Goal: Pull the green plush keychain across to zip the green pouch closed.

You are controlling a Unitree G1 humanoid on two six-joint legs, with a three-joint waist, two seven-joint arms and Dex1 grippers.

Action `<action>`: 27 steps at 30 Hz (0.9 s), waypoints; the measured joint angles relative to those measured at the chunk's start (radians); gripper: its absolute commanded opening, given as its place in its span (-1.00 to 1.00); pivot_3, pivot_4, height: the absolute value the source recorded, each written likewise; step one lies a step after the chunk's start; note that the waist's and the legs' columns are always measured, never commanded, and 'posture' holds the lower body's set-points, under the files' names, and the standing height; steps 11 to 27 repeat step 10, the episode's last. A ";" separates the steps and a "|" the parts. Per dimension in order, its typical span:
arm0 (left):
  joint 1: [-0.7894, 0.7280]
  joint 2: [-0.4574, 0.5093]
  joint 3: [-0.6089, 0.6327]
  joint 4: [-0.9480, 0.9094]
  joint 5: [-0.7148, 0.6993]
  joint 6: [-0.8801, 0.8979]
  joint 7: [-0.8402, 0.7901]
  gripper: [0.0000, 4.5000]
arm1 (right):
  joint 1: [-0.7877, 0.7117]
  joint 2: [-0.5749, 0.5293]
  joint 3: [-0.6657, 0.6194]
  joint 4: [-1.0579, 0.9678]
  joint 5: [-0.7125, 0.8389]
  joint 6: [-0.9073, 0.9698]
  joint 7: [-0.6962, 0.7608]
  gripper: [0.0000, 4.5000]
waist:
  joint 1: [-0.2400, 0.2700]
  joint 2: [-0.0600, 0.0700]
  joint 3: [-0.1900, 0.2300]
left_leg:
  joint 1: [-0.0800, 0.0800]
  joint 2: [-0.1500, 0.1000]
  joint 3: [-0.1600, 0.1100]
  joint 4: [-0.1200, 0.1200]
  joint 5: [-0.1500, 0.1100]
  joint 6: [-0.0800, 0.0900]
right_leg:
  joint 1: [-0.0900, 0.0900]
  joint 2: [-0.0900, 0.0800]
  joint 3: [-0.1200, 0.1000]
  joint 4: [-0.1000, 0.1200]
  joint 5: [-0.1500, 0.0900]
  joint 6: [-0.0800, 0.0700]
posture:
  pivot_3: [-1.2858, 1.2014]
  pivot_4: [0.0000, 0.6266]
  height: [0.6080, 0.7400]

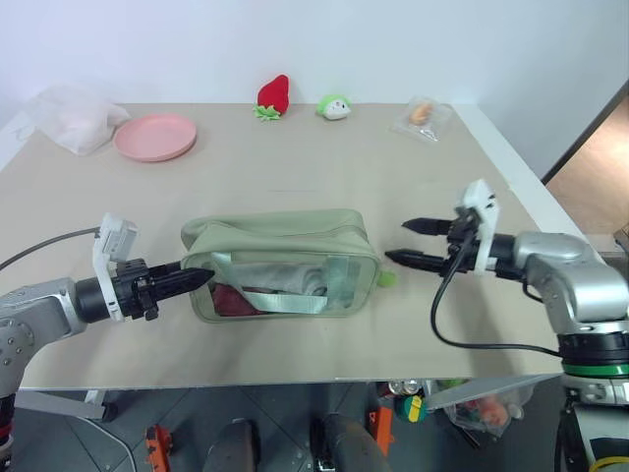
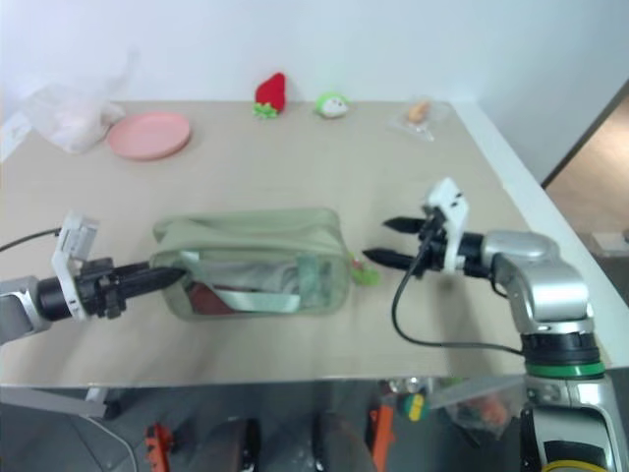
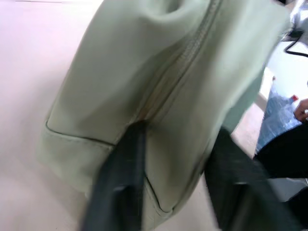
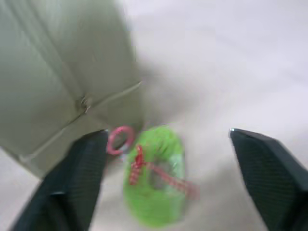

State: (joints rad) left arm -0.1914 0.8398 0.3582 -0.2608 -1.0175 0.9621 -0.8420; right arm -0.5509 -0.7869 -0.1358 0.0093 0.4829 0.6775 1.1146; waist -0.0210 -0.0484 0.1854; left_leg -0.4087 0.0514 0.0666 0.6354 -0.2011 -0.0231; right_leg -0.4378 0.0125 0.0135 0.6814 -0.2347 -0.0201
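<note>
Zipper looks fully drawn: green pouch (image 1: 280, 264) closed mid-tabletop (image 1: 295, 167), green plush keychain (image 4: 155, 174) lying loose at its right end. Right pincer (image 1: 414, 242) released, jaws wide; left pincer (image 1: 197, 276) parted at pouch's left end. Little left.

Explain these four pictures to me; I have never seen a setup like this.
This is a two-armed robot at a table. Two pictures come from cameras in its head, looking down; the other two from cameras on its wrists. In the middle lies the green pouch, its zipper closed. The left gripper is at one end, fingers apart around the pouch's corner. The right gripper is open near the other end, holding nothing; the green plush keychain lies on the table between its fingers. At the back are a pink plate, a strawberry toy and plastic bags.
</note>
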 measured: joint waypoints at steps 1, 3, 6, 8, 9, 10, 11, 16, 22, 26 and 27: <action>-0.002 0.000 0.014 0.000 -0.016 0.008 0.011 0.22 | 0.000 -0.013 -0.028 -0.005 0.030 0.018 0.008 0.83 | 0.000 0.000 0.000 | 0.000 0.000 0.000 0.000 0.000 0.000 | 0.000 0.000 0.000 0.000 0.000 0.000 | 0.03 -0.52 1.00; 0.006 0.004 0.054 -0.002 -0.039 0.019 0.011 0.22 | 0.001 -0.030 -0.070 -0.014 0.078 0.044 0.020 0.83 | 0.000 0.000 0.000 | 0.000 0.000 0.000 0.000 -0.001 0.001 | 0.000 0.000 0.000 0.000 -0.001 0.000 | 0.03 -0.52 1.00; 0.062 0.048 0.128 -0.008 -0.052 0.020 -0.009 0.22 | 0.032 -0.061 -0.130 -0.050 0.140 0.074 0.029 0.83 | -0.006 0.000 0.000 | 0.000 0.001 0.001 -0.001 -0.001 0.001 | -0.001 0.000 0.000 0.000 -0.002 -0.001 | 0.03 -0.52 1.00; 0.095 0.058 0.191 0.012 -0.053 0.017 -0.020 0.22 | 0.068 -0.064 -0.166 -0.087 0.188 0.099 0.032 0.83 | -0.007 0.000 0.000 | 0.001 0.001 0.000 -0.001 -0.001 0.001 | -0.001 0.001 0.000 0.000 -0.002 -0.001 | 0.03 -0.52 1.00; 0.097 0.058 0.222 0.040 -0.055 0.017 -0.018 0.22 | 0.080 -0.064 -0.176 -0.102 0.208 0.110 0.030 0.83 | -0.006 0.000 0.000 | 0.001 0.001 0.000 -0.001 -0.001 0.001 | -0.001 0.001 -0.001 0.000 -0.002 -0.001 | 0.03 -0.52 1.00; 0.096 0.059 0.252 0.073 -0.055 0.017 -0.015 0.22 | 0.086 -0.064 -0.184 -0.113 0.224 0.119 0.023 0.83 | -0.006 0.000 0.000 | 0.001 0.002 0.000 -0.001 -0.001 0.001 | -0.001 0.001 -0.001 0.001 -0.001 -0.002 | 0.03 -0.52 1.00; 0.096 0.059 0.252 0.073 -0.055 0.017 -0.015 0.22 | 0.086 -0.064 -0.184 -0.113 0.224 0.119 0.023 0.83 | -0.006 0.000 0.000 | 0.001 0.002 0.000 -0.001 -0.001 0.001 | -0.001 0.001 -0.001 0.001 -0.001 -0.002 | 0.03 -0.52 1.00; 0.096 0.059 0.252 0.073 -0.055 0.017 -0.015 0.22 | 0.086 -0.064 -0.184 -0.113 0.224 0.119 0.023 0.83 | -0.006 0.000 0.000 | 0.001 0.002 0.000 -0.001 -0.001 0.001 | -0.001 0.001 -0.001 0.001 -0.001 -0.002 | 0.03 -0.52 1.00; 0.096 0.059 0.252 0.073 -0.055 0.017 -0.015 0.22 | 0.086 -0.064 -0.184 -0.113 0.224 0.119 0.023 0.83 | -0.006 0.000 0.000 | 0.001 0.002 0.000 -0.001 -0.001 0.001 | -0.001 0.001 -0.001 0.001 -0.001 -0.002 | 0.03 -0.52 1.00; 0.096 0.059 0.252 0.073 -0.055 0.017 -0.015 0.22 | 0.086 -0.064 -0.184 -0.113 0.224 0.119 0.023 0.83 | -0.006 0.000 0.000 | 0.001 0.002 0.000 -0.001 -0.001 0.001 | -0.001 0.001 -0.001 0.001 -0.001 -0.002 | 0.03 -0.52 1.00; 0.096 0.059 0.252 0.073 -0.055 0.017 -0.015 0.22 | 0.086 -0.064 -0.184 -0.113 0.224 0.119 0.023 0.83 | -0.006 0.000 0.000 | 0.001 0.002 0.000 -0.001 -0.001 0.001 | -0.001 0.001 -0.001 0.001 -0.001 -0.002 | 0.03 -0.52 1.00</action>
